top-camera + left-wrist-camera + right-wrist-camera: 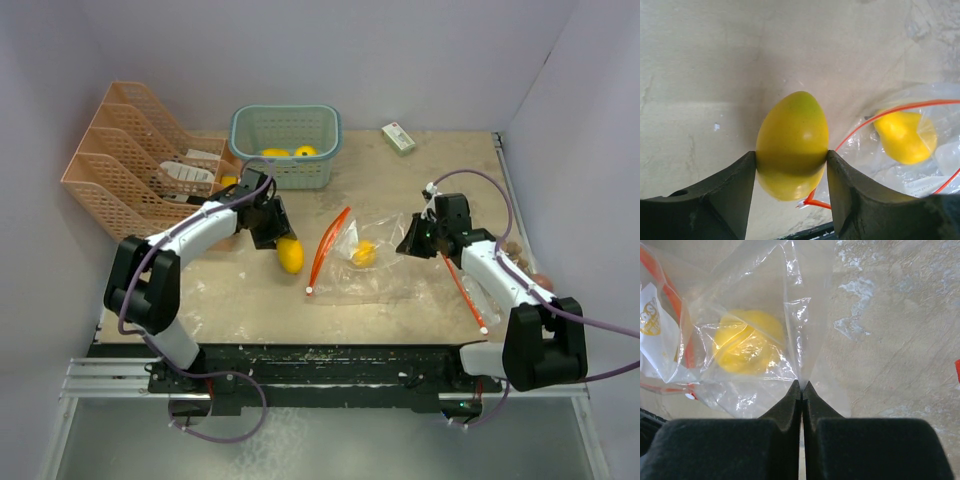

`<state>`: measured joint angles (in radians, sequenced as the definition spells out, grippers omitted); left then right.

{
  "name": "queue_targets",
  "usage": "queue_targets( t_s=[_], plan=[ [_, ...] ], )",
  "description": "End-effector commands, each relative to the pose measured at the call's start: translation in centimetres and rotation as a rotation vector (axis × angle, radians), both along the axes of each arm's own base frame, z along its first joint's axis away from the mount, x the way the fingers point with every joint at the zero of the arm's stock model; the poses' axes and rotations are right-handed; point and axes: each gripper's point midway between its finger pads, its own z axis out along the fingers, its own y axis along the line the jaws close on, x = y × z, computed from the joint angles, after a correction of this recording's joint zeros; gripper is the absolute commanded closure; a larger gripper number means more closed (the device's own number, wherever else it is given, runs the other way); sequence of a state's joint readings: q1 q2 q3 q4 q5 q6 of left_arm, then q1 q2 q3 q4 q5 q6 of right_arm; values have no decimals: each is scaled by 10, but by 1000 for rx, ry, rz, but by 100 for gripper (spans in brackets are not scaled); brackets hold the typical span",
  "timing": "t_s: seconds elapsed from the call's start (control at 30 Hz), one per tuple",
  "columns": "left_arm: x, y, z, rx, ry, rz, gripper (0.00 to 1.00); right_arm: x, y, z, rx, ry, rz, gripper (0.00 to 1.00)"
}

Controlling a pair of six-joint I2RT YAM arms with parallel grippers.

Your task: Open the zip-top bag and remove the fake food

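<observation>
My left gripper (282,240) is shut on a glossy yellow fake fruit (290,255), held just left of the clear zip-top bag (350,275). In the left wrist view the fruit (792,135) sits between both fingers, above the table. The bag lies in the middle of the table with its orange zip strip (329,245) open on the left. One yellow piece (364,253) is still inside it and also shows in the right wrist view (745,347). My right gripper (413,243) is shut on the bag's right edge (799,340), pinching the plastic.
A teal basket (285,172) at the back holds two yellow pieces (275,153). An orange file rack (120,165) stands at the back left. A white-green box (398,137) lies at the back right. A second orange strip (463,288) and small brown things (513,252) lie by the right arm.
</observation>
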<state>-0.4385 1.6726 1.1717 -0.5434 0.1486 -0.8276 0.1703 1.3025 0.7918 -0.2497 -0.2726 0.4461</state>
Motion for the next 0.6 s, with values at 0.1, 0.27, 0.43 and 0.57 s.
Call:
queue_targets(
  t_s=[0.1, 0.27, 0.43, 0.57],
  plan=[
    [12, 4, 33, -54, -78, 18, 59, 0, -5, 1, -32, -16, -1, 100],
    [29, 1, 59, -73, -144, 8, 59, 0, -4, -1, -29, -10, 5, 100],
    [69, 4, 112, -67, -253, -10, 59, -2, -4, -4, -28, -2, 8, 100],
    [111, 21, 161, -72, -361, 10, 59, -1, -5, -5, -31, -1, 4, 100]
  ],
)
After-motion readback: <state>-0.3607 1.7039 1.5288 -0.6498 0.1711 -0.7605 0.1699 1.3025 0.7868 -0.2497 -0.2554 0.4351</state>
